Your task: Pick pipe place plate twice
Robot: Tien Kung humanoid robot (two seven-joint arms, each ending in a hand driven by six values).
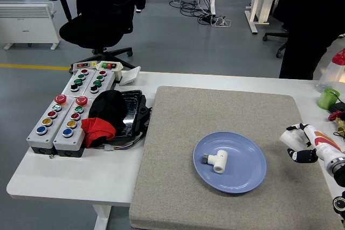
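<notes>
A blue plate (pixel 249 172) lies on the grey mat (pixel 172 176), right of centre. One white T-shaped pipe fitting (pixel 217 160) rests on the plate. A second white pipe piece (pixel 288 138) is at the mat's right edge, just right of the plate. My right hand (pixel 298 143) comes in from the lower right and is shut on this piece, one finger over its top and dark fingers under it. The piece looks lifted slightly off the mat. My left hand is out of view.
Two grey button boxes (pixel 67 114) stand at the left, with a black and red cloth (pixel 105 117) on a black tray beside them. A green cup (pixel 327 98) and small items sit at the table's right edge. A person in black (pixel 312 20) stands at the far right.
</notes>
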